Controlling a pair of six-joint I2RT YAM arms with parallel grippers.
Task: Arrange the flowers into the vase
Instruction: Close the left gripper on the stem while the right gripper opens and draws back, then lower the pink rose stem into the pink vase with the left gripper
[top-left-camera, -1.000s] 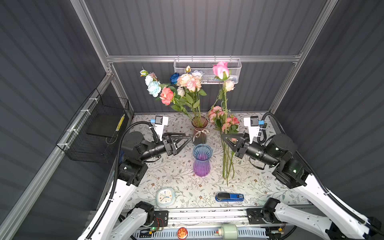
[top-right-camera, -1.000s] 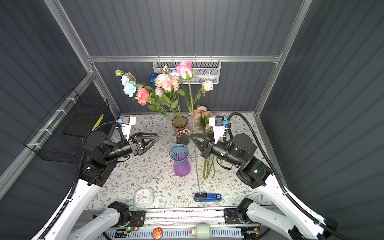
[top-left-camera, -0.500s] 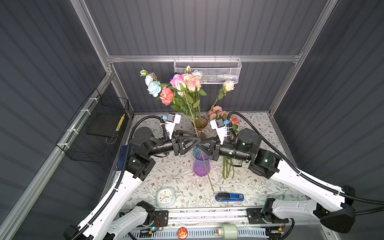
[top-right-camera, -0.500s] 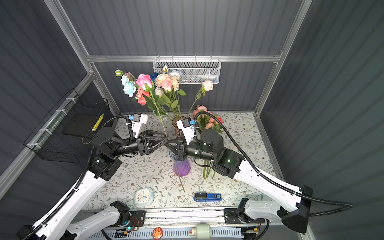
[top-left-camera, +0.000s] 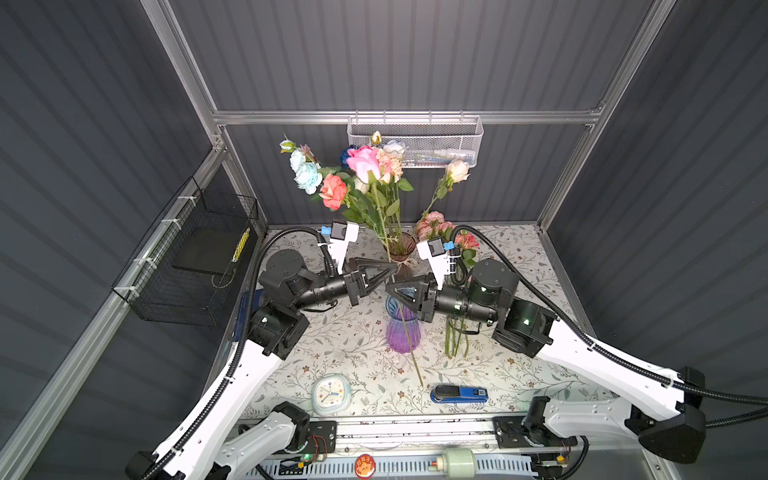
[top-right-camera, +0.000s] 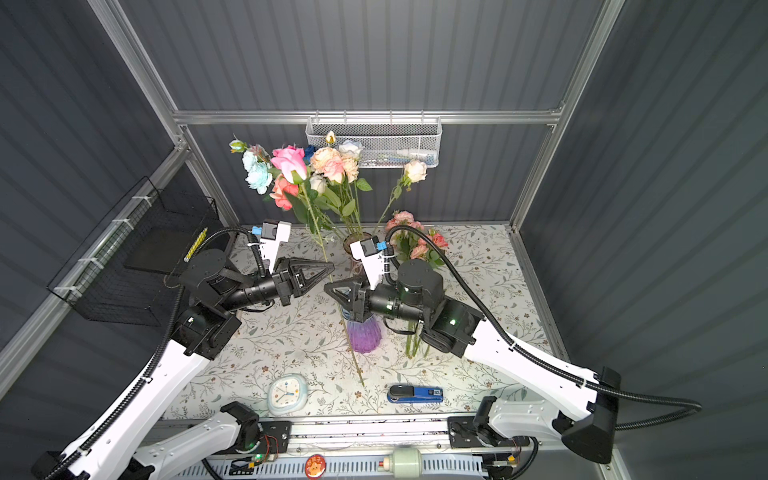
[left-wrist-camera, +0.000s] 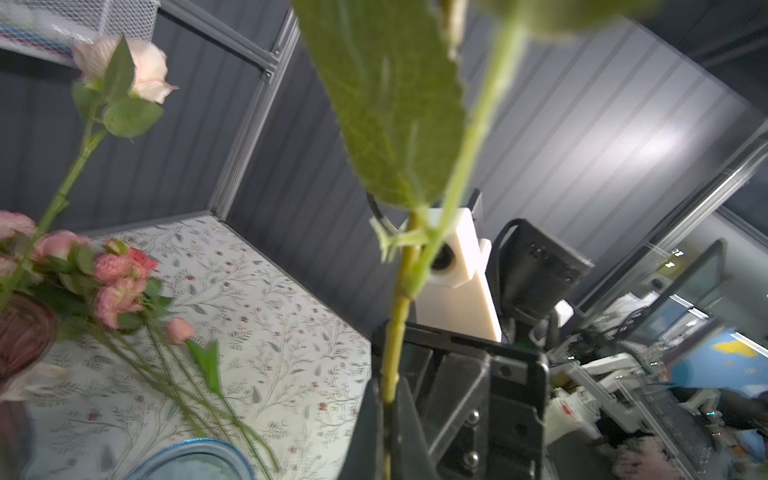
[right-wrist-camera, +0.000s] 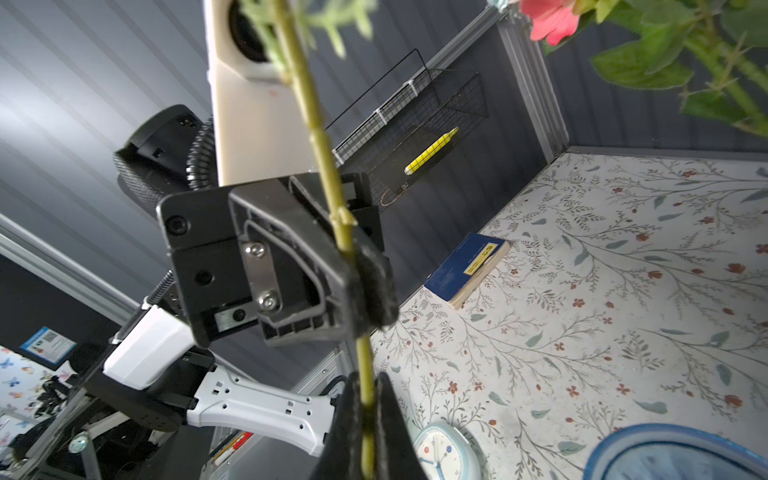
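A pink rose (top-left-camera: 365, 163) on a long green stem stands almost upright between my two arms, above the middle of the floral-print table (top-left-camera: 519, 266). My left gripper (top-left-camera: 392, 271) is pressed together on the stem. Just below it, my right gripper (top-left-camera: 389, 288) pinches the same stem. The right wrist view shows both grips, one close above the other.

The stem runs down past the purple vase (top-left-camera: 402, 332), outside it, and ends near a blue stapler (top-left-camera: 459, 394). Behind my grippers, a brown vase (top-left-camera: 404, 247) holds a bunch of pink, peach and pale blue blooms. Loose flowers (top-left-camera: 434, 219) lie right of the purple vase.

The stapler's white label, the yellow label on a blue book (right-wrist-camera: 465, 270) and the marks on a red badge (top-left-camera: 364, 464) at the front rail are too small to read. A pale clock (top-left-camera: 331, 392) lies near the front edge.
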